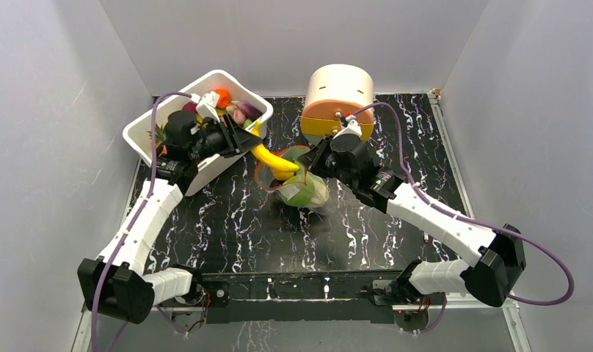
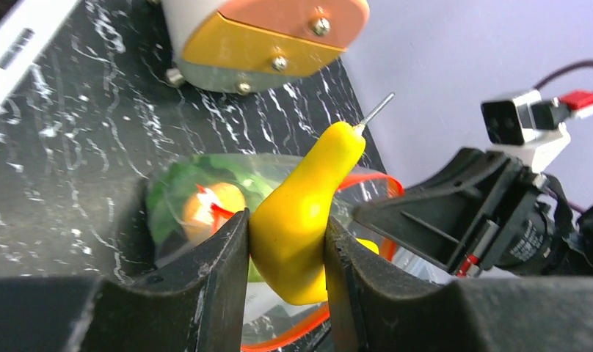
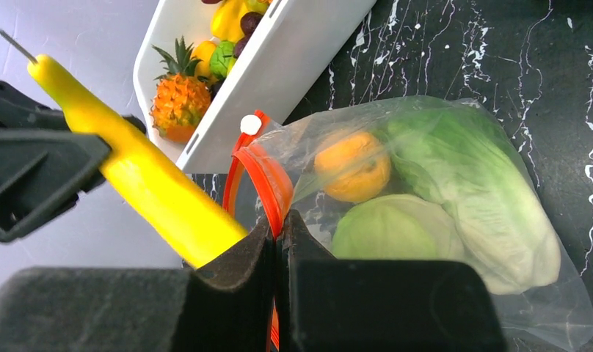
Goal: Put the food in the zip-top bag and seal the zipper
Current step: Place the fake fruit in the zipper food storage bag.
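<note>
While my left end effector (image 2: 285,220) clamps the yellow toy (image 2: 330,158) at the mouth of the zip-top bag (image 3: 455,125), my right end effector (image 3: 277,227) pinches shut on the zipper (image 3: 268,176), propping it open on the tabletop (image 1: 227,227). Inside lie lettuce (image 3: 484,198), cabbage (image 3: 393,231) and an orange piece (image 3: 352,167). My worry: the toy snags the rim and drags the bag loose. Close by crowd the white tub (image 3: 293,59) and round drawer box (image 2: 264,37).
</note>
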You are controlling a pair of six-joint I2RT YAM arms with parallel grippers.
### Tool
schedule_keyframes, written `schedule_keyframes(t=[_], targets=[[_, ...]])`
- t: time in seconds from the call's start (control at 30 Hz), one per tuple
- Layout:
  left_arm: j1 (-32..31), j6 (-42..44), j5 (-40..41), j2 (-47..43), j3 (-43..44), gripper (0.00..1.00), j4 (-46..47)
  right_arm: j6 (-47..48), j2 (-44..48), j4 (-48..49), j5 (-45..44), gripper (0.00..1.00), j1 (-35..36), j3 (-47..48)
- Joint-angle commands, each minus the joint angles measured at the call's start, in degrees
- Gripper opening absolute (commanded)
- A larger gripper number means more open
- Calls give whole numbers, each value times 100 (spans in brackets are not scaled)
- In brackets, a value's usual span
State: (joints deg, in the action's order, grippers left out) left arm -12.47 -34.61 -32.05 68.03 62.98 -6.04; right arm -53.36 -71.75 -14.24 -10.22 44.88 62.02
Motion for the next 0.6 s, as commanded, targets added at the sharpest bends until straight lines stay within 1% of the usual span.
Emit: schedule_keyframes(t=[0.0, 0.1, 0.23, 0.37, 0.47, 0.57], targets=[[-361, -361, 31, -343, -294, 13, 496, -130, -37, 731, -157, 0, -14, 216], [-608, -322, 382, -391, -576, 12, 597, -141, -46, 855, -147, 0, -11, 169], [-750, -277, 594, -231, -918, 11, 903, -227, -11, 915, -27, 0, -7, 131], [-859, -16, 816, -25, -995, 10, 844, -280, 114, 897, 66, 0, -14, 47], [-910, 148, 1187, -139, -1128, 9, 951, -271, 186, 857, 27, 0, -7, 21], [-923, 297, 1389, -255, -1056, 8, 937, -325, 222, 817, 45, 0, -11, 37]])
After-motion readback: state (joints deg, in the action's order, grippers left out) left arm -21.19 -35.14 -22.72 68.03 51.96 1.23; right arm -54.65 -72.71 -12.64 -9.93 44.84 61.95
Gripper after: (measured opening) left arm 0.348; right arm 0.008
